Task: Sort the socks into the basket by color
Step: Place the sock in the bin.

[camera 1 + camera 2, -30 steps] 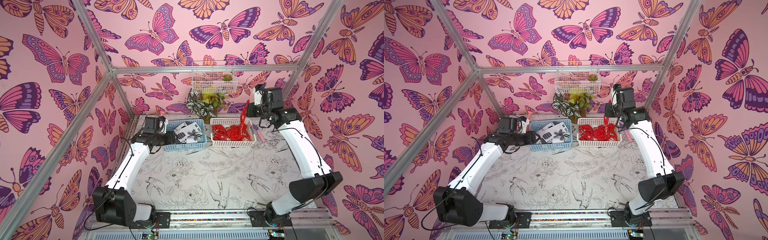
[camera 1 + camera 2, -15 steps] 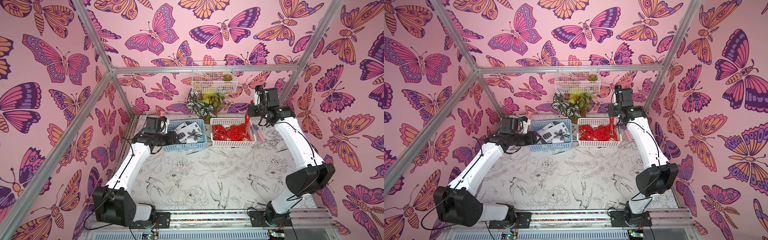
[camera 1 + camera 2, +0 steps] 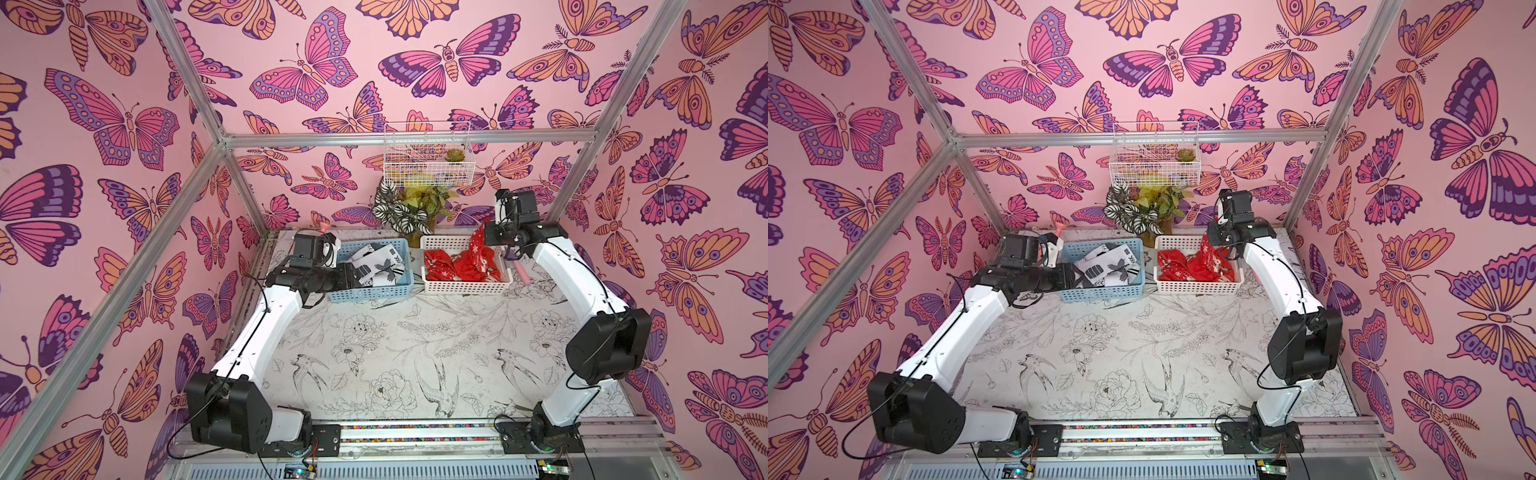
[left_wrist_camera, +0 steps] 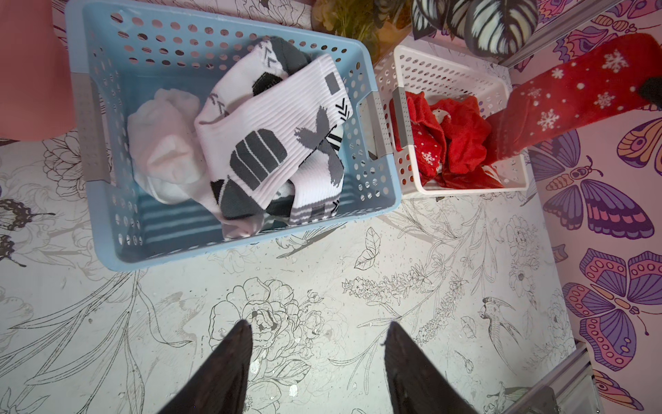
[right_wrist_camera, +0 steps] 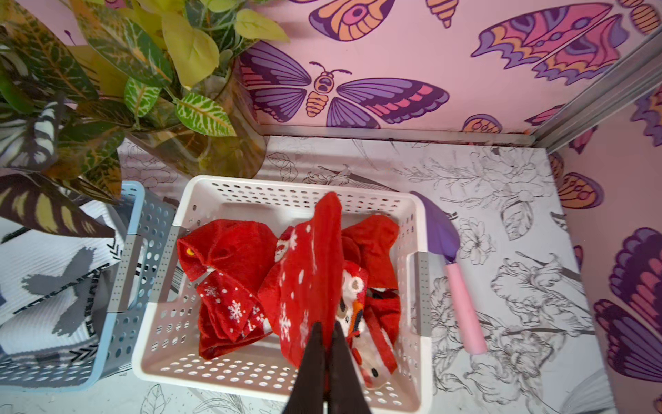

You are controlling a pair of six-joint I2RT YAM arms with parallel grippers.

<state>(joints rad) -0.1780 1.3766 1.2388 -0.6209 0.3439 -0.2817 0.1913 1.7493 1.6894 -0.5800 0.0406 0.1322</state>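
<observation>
Right tool (image 5: 326,328) clamped on red snowflaked fabric sock (image 5: 308,272) over white perforated plastic basket (image 5: 419,222), left tool (image 4: 315,326) apart, empty, by blue plastic basket (image 4: 118,247) of white-grey socks (image 4: 265,143).

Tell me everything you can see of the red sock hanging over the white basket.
The sock is red, soft-looking fabric with white snowflakes. It hangs limp from the shut right tool, pinched at one end, over the white basket; its lower end seems to reach the red socks piled inside.
</observation>
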